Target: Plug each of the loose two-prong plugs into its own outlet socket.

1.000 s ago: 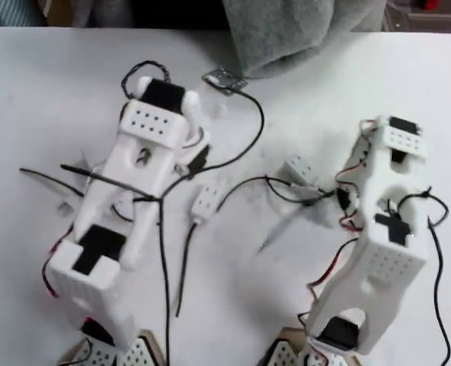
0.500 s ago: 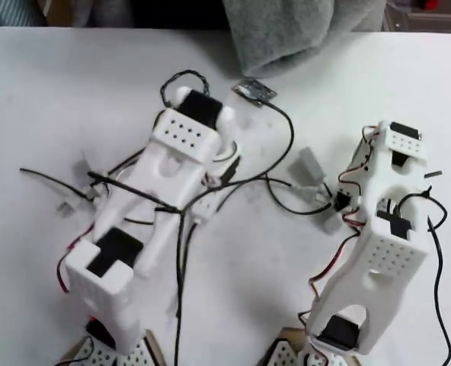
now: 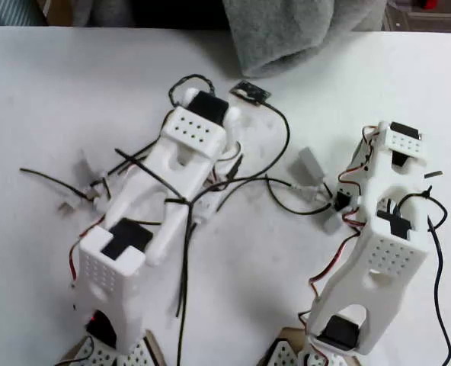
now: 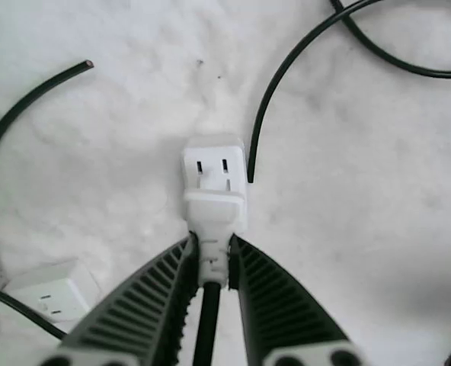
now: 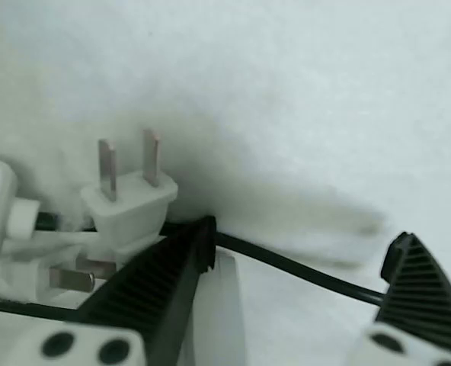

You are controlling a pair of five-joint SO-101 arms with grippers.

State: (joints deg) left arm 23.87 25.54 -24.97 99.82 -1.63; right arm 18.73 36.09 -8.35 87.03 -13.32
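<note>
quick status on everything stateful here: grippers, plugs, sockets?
left gripper: shut on white plug
white plug: gripped, nose against socket block, prongs hidden
spare socket: empty
right gripper: open, black cord crossing the gap
loose plug: unplugged, prongs bare

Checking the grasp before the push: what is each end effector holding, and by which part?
Left end effector clamps the white plug at its narrow cord end. Right end effector is open, holding nothing.

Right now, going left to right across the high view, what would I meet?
Small white plastic pieces → white plastic left arm → pale grey rectangular outlet block → white plastic right arm.
</note>
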